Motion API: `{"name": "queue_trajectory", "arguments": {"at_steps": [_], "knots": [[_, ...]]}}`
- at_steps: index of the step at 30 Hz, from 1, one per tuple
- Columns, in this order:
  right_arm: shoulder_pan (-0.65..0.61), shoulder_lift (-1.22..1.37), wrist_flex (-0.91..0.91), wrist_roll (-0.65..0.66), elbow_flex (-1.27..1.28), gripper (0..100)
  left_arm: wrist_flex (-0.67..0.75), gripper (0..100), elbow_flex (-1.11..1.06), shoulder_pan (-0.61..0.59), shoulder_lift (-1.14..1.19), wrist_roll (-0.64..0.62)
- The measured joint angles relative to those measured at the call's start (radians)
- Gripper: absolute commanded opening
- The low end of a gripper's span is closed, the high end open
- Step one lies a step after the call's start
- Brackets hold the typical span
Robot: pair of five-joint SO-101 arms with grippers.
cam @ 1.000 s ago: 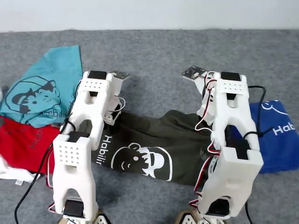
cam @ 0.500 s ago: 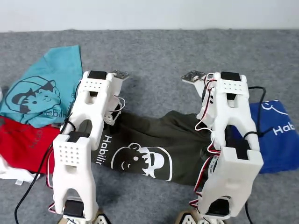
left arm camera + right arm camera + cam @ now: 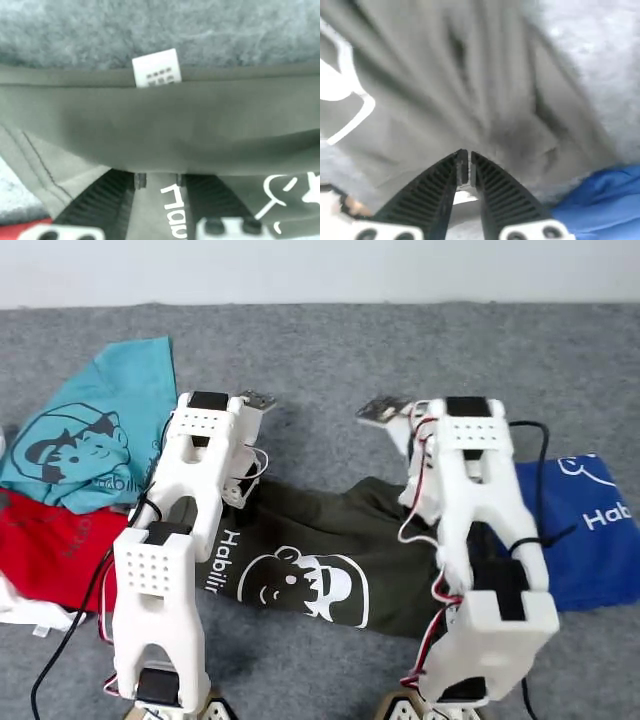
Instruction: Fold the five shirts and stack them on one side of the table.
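A dark olive shirt (image 3: 330, 540) with a white print lies crumpled across the middle of the grey table. My left arm (image 3: 195, 470) stands over the shirt's left end. In the left wrist view my left gripper (image 3: 156, 181) is part open around a fold of olive cloth, near the shirt's white tag (image 3: 156, 67). My right arm (image 3: 470, 490) leans over the shirt's right end. My right gripper (image 3: 464, 161) is shut and empty, just above the bunched olive cloth. The blue shirt (image 3: 600, 200) lies just beside it.
A teal shirt (image 3: 95, 430) lies at the back left, with a red shirt (image 3: 45, 545) in front of it and a bit of white cloth (image 3: 25, 612) below that. A blue shirt (image 3: 590, 530) lies at the right. Bare grey table (image 3: 330, 360) stretches behind the arms.
My right arm has swung to the left, with nothing in its gripper. The left arm has stayed where it was.
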State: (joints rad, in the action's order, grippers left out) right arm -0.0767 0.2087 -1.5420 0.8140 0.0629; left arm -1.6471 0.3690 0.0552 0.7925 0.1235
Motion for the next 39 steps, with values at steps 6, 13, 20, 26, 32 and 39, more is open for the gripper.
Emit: {"name": "queue_trajectory", "arguments": {"at_steps": [6,13,20,26,32,39], "knots": [[0.002,-0.103,0.0,0.04,0.127,0.9,0.0,12,0.0,0.0,0.0,0.0],[0.017,-0.187,0.069,0.043,0.175,9.8,0.0,12,0.0,0.0,0.0,0.0],[0.11,-0.083,0.305,-0.137,0.178,16.1,0.0,12,0.0,0.0,0.0,0.0],[0.109,-0.017,0.351,-0.152,0.18,14.7,0.0,12,0.0,0.0,0.0,0.0],[0.109,-0.017,0.351,-0.138,0.18,6.9,0.0,12,0.0,0.0,0.0,0.0],[0.109,-0.017,0.351,-0.075,0.18,1.0,0.0,12,0.0,0.0,0.0,0.0]]}}
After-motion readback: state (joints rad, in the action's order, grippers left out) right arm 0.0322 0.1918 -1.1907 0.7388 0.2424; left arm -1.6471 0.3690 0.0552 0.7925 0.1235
